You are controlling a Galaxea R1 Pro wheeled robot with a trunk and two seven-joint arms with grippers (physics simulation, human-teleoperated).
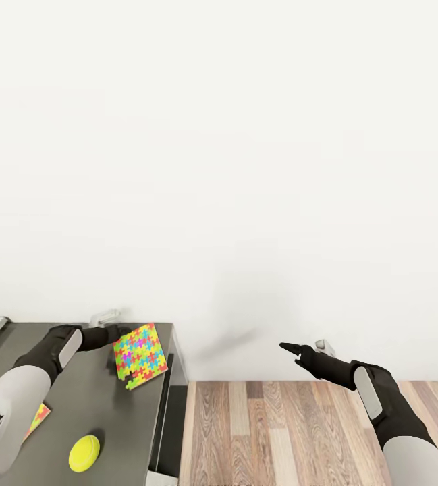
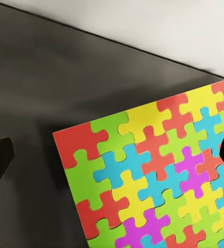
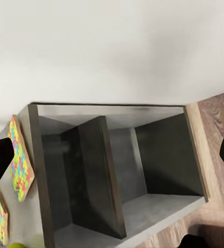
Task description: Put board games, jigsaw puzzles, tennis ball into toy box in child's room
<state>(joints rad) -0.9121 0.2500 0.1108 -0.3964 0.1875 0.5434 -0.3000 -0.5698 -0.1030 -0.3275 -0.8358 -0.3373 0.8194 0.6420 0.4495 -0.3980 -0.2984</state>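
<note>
At the table's (image 1: 77, 398) far right corner, the left gripper (image 1: 114, 332) hovers over a jigsaw puzzle (image 1: 140, 355), fingers spread wide either side and not yet holding it. Next it likely needs to lower and close on the thin sheet. A second puzzle (image 1: 38, 417) and the tennis ball (image 1: 84, 453) lie nearer. The right gripper (image 1: 291, 349) hangs open beside the table, above the floor (image 1: 279, 432).

A plain white wall (image 1: 219, 169) rises behind everything. Below it runs a wood plank floor (image 1: 279, 432). An open dark grey shelf unit (image 3: 143, 170) stands on that floor, split by a level shelf (image 3: 104, 175).
</note>
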